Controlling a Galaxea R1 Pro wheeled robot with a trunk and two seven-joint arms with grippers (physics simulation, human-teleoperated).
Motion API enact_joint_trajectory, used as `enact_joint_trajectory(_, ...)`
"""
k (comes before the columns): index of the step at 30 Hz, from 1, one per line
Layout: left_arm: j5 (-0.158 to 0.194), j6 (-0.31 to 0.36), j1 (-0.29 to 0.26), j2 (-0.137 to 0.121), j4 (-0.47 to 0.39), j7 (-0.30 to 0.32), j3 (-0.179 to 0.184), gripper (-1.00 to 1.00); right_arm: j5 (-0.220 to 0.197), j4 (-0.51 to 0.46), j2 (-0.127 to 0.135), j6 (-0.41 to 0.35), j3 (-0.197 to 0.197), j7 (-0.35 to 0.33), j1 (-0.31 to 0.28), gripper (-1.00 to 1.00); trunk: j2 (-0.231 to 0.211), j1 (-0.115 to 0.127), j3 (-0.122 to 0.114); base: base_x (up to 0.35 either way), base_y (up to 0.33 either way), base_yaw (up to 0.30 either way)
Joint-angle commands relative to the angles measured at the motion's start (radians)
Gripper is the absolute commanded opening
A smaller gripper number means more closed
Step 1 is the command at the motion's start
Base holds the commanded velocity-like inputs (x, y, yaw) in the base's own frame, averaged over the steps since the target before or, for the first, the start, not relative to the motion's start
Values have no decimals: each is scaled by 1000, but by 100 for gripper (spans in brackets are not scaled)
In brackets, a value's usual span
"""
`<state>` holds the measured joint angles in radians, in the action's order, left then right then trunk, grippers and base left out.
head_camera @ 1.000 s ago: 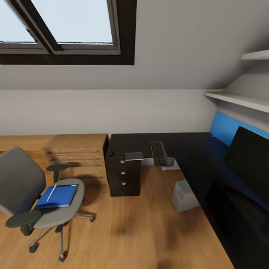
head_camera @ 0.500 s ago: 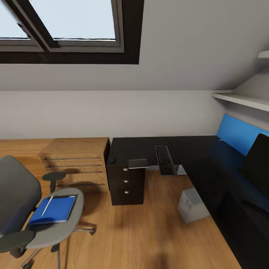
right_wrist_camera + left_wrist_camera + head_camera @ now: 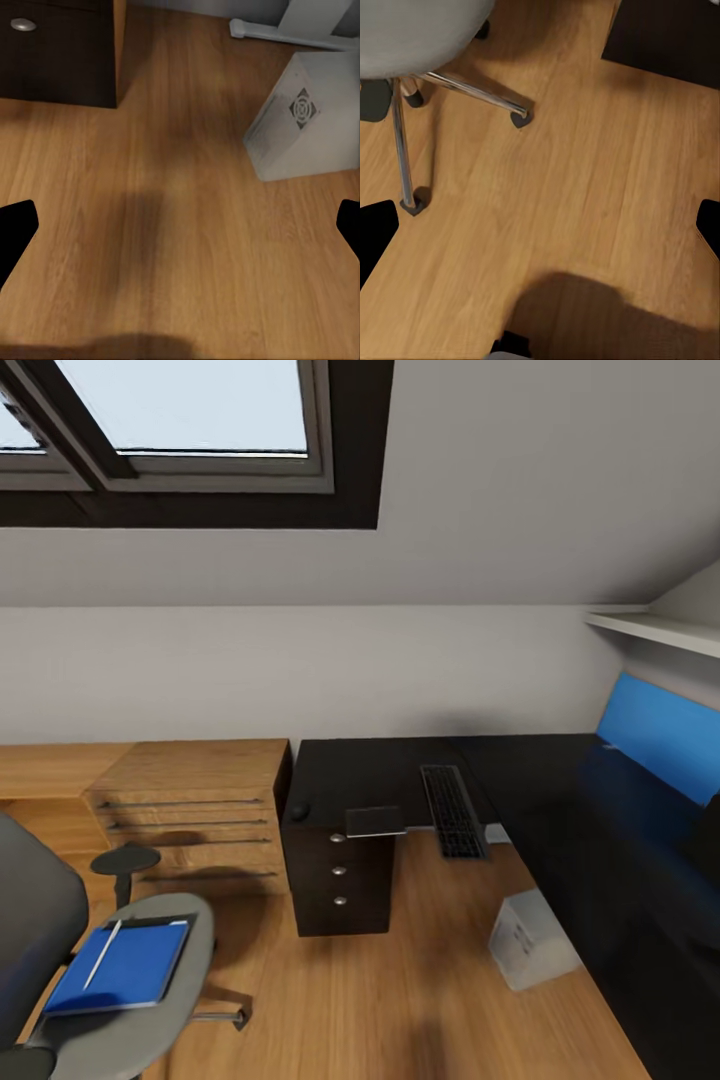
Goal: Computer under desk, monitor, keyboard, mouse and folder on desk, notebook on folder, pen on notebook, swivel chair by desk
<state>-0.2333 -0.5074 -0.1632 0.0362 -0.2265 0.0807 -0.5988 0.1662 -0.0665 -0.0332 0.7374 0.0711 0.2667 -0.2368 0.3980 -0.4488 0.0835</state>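
A grey swivel chair (image 3: 130, 1000) stands at the lower left of the head view. On its seat lies a blue notebook (image 3: 120, 968) over a dark folder edge (image 3: 150, 922), with a white pen (image 3: 100, 955) on top. The black L-shaped desk (image 3: 370, 770) carries the keyboard (image 3: 455, 810) and a small black mouse (image 3: 299, 810). The white computer (image 3: 535, 940) sits on the floor beside the desk, also in the right wrist view (image 3: 311, 120). A sliver of the black monitor (image 3: 712, 815) shows at the right edge. My left gripper (image 3: 540, 232) and right gripper (image 3: 180, 232) hang open over bare floor.
A black drawer unit (image 3: 340, 880) stands under the desk's left end, with a grey flat object (image 3: 375, 821) at the desk edge above it. A wooden dresser (image 3: 190, 810) stands left of it. The chair's metal legs (image 3: 472, 91) lie near my left gripper. A shelf (image 3: 655, 628) hangs above the desk.
The whole head view has shifted as the robot moved closer to the desk; chair and monitor slid toward the picture's edges. None of the things themselves has moved.
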Motion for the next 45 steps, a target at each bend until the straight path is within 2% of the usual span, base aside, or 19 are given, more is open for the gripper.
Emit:
enact_joint_trajectory(1, -4, -2, -1, 1, -1, 7, -9, 100, 5, 1, 0, 0, 7, 10, -1, 100, 2, -1, 2, 334, 2, 0)
enact_joint_trajectory(16, -6, -3, 0, 4, -1, 8, -9, 100, 5, 1, -2, -5, 9, 9, -1, 100, 2, -1, 2, 299, -34, 0)
enact_joint_trajectory(24, -6, -5, 0, 16, -1, 8, -7, 100, 4, 1, -2, -6, 6, 9, -1, 100, 2, -1, 2, 33, -28, 0)
enact_joint_trajectory(37, -5, -8, -1, 17, -2, 8, -7, 100, -1, -10, -2, -10, 2, 12, -1, 100, 2, -1, 2, 26, -144, 0)
enact_joint_trajectory(41, -5, -9, -1, 17, -2, 7, -7, 100, -7, -38, -3, -17, 1, 13, -2, 100, 2, -1, 2, 4, -19, 0)
enact_joint_trajectory(45, -4, -8, -1, 19, -2, 7, -7, 100, -19, -108, -2, -46, 1, 12, -2, 100, 30, -16, 15, 1, -6, 0)
